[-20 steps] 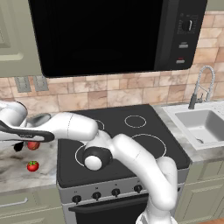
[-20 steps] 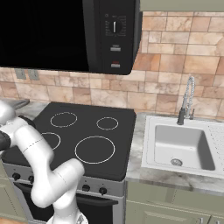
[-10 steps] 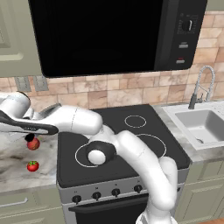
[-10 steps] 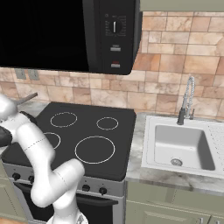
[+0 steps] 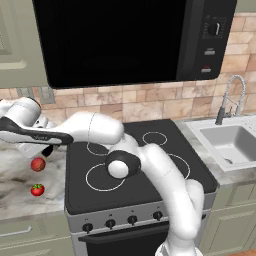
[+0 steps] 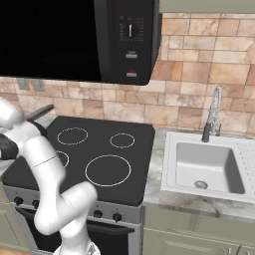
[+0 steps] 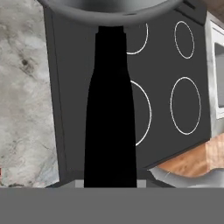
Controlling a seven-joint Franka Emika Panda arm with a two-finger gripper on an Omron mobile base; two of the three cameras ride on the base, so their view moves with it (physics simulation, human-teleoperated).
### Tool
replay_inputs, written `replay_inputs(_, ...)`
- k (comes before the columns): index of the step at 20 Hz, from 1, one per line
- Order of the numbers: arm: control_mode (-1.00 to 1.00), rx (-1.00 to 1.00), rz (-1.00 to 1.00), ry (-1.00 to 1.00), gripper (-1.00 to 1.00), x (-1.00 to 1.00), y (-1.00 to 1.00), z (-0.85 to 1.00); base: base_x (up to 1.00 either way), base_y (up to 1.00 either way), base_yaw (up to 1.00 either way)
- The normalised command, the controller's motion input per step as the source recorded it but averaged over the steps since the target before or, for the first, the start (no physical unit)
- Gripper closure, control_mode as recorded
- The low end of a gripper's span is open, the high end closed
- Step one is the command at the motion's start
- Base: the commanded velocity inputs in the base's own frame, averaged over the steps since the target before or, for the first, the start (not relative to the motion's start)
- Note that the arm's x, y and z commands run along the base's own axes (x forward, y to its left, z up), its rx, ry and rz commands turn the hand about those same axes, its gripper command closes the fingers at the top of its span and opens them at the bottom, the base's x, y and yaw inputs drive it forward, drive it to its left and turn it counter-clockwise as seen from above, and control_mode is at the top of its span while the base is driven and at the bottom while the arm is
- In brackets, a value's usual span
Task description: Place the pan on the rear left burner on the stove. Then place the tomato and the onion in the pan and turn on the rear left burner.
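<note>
The pan (image 7: 109, 8) was up in the air over the counter (image 5: 20, 185) left of the stove (image 5: 145, 185), its black handle clamped tight in the tool (image 5: 42, 150). Onion (image 5: 37, 164) and tomato (image 5: 37, 189) sat on the counter below.

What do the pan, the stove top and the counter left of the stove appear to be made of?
Pan: grey metal by its smooth sheen, with a matte black handle, maybe plastic.
Stove top: glossy black glass, white rings drawn on it.
Counter: mottled grey stone, probably marble or granite.
</note>
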Motion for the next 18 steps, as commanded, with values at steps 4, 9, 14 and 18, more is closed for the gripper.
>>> replay_inputs(4,-1.00,0.10,0.00,-0.08,1.00,-0.27,-0.78,0.01,0.00,0.00,0.00)
replay_inputs(9,-1.00,0.20,0.00,-0.18,1.00,-0.23,-0.61,0.08,0.00,0.00,0.00)
replay_inputs(14,-1.00,0.29,0.00,-0.24,1.00,-0.18,-0.57,0.03,0.00,0.00,0.00)
replay_inputs(18,-1.00,0.36,0.00,-0.22,1.00,-0.03,-0.58,0.03,0.00,0.00,0.00)
